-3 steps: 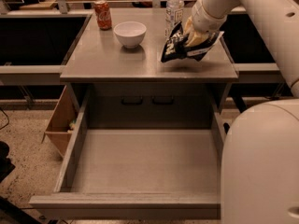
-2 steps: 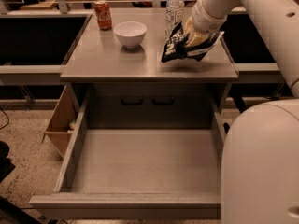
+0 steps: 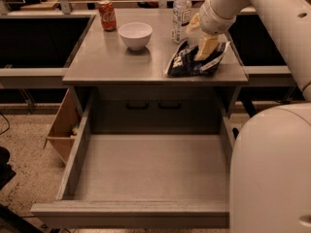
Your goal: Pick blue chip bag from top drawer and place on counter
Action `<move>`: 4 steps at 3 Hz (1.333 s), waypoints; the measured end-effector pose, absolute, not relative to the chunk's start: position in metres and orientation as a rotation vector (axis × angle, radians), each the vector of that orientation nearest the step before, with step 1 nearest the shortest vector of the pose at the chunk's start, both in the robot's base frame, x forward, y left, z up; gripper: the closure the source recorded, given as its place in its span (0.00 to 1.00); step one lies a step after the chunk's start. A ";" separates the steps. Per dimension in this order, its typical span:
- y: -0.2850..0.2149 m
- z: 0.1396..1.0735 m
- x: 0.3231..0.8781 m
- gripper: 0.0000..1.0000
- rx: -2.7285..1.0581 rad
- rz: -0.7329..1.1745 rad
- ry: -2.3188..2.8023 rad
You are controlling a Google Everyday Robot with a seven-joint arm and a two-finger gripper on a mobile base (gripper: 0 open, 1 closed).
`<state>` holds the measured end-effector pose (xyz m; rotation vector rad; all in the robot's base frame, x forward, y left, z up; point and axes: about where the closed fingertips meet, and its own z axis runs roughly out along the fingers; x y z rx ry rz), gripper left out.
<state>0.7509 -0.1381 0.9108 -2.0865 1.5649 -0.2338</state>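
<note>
The bag lay crumpled on the counter, at its right front corner, with white lettering too creased to read. The gripper sat on the bag's top, touching it; its jaws were open. Just behind stood a clear bottle whose pale label's print was illegible, a white bowl to its left, and a red can with unreadable white script. Below, the drawer stood pulled out, its grey bottom showing.
</note>
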 end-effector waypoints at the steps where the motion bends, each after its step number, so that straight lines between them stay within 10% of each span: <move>1: -0.138 0.911 0.751 0.00 -2.086 -0.234 1.565; 4: -0.152 0.981 0.719 0.00 -1.999 -0.354 1.585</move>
